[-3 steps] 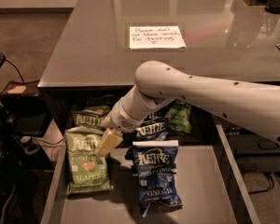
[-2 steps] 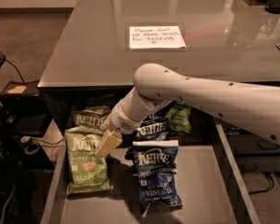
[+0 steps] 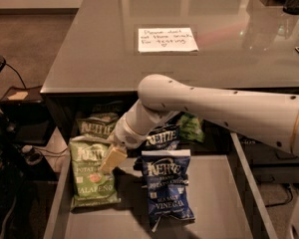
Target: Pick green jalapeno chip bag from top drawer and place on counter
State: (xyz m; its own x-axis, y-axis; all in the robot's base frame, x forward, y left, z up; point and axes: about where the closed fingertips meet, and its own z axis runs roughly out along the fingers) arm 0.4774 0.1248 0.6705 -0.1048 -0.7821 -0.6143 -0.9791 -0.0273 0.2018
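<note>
The green jalapeno chip bag (image 3: pixel 91 178) lies flat at the left of the open top drawer (image 3: pixel 217 193), with the word JALAPENO along its bottom. My gripper (image 3: pixel 112 158) reaches down from the white arm (image 3: pixel 214 108) and sits over the bag's upper right edge; I cannot tell whether it touches it. The glossy grey counter (image 3: pixel 104 44) lies above the drawer and carries a white handwritten note (image 3: pixel 167 39).
A darker green Kettle bag (image 3: pixel 98 126) lies at the drawer's back left. A blue vinegar bag (image 3: pixel 167 190) lies mid-drawer, a second blue bag (image 3: pixel 163 137) behind it, and a green packet (image 3: pixel 192 127) at the back right. Cables and gear (image 3: pixel 10 148) are on the floor at left.
My gripper has dropped slightly towards the jalapeno bag's upper right edge. The bags have not moved.
</note>
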